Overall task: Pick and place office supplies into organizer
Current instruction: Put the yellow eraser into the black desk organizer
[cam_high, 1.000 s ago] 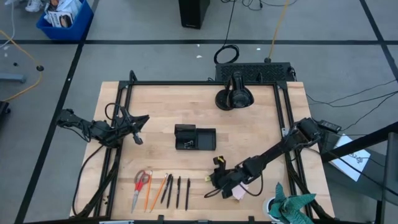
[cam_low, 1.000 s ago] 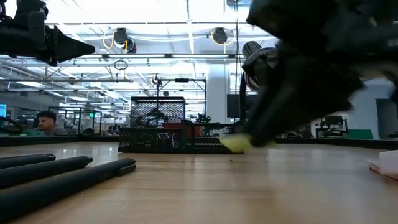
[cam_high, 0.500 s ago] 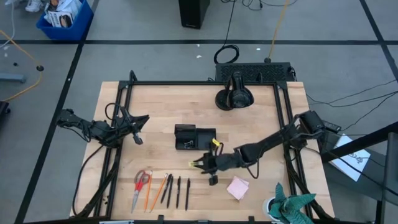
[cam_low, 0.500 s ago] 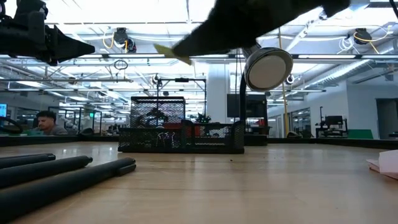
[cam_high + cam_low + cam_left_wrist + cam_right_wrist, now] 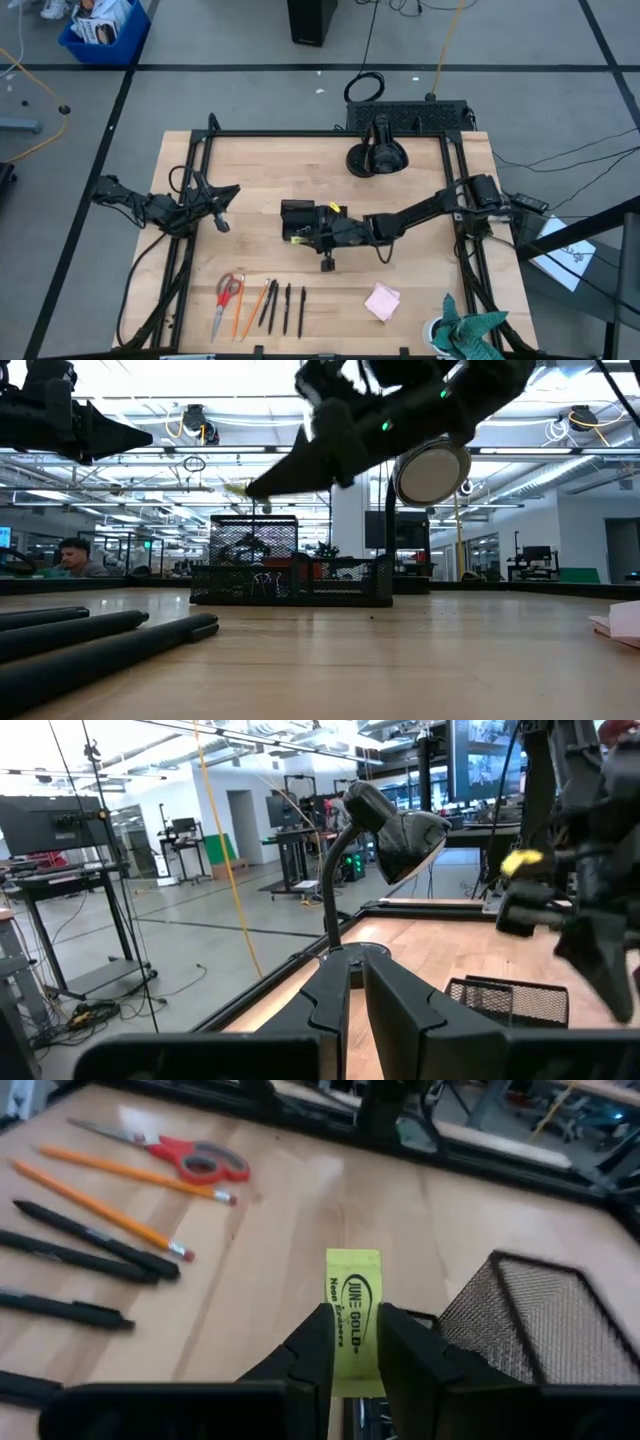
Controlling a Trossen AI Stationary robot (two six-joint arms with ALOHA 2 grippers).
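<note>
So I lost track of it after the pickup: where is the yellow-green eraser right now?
The yellow-green eraser is pinched in the right gripper, held in the air over the left end of the black organizer at mid-table in the high view.

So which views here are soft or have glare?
Low view: the pens up close are blurred, the right arm is dark against bright ceiling lights, and the mesh organizer is fairly sharp. Right wrist view: the eraser in the right hand reads crisply, the table has glare, and the scissors are soft. High view: evenly lit.
</note>
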